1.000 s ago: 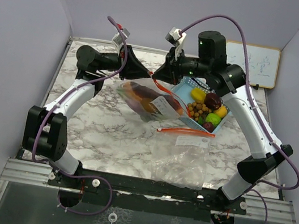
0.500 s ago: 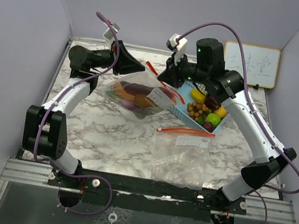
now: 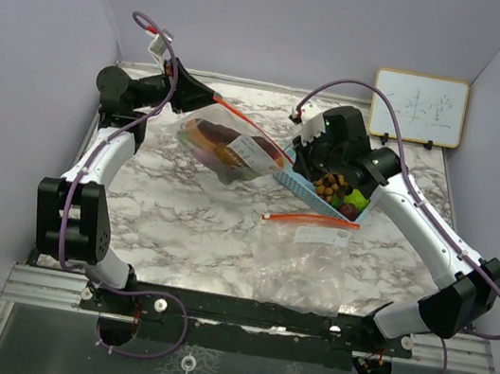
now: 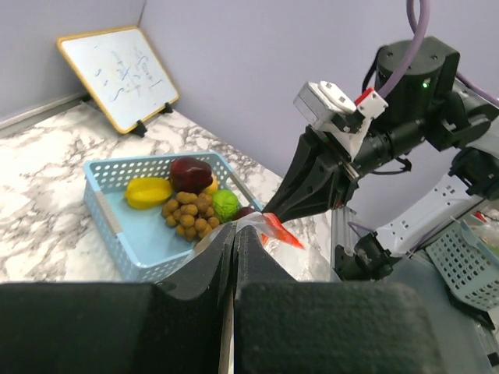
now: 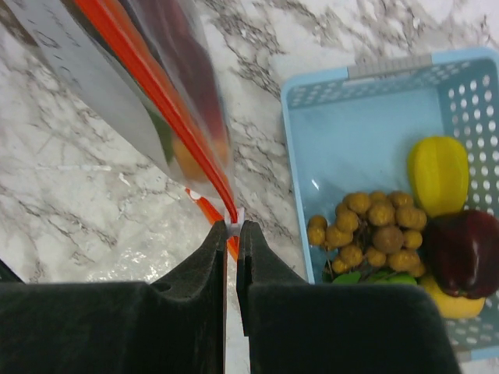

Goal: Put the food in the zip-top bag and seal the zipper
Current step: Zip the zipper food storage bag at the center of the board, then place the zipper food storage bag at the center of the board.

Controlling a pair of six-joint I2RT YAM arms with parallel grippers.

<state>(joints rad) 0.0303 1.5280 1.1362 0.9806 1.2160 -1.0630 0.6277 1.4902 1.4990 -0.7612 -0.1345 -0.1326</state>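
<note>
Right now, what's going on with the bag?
Both arms hold one zip-top bag up by its red zipper: left gripper shut on one end, right gripper on the other. Some food is inside. A grape bunch, a yellow fruit and others sit in the blue basket.

Clear, red-zippered zip-top bag (image 3: 257, 156) aloft, tilted, with orange and purple food (image 3: 222, 144) inside; brown grape bunch (image 3: 331, 182) at its 3 o'clock.
</note>
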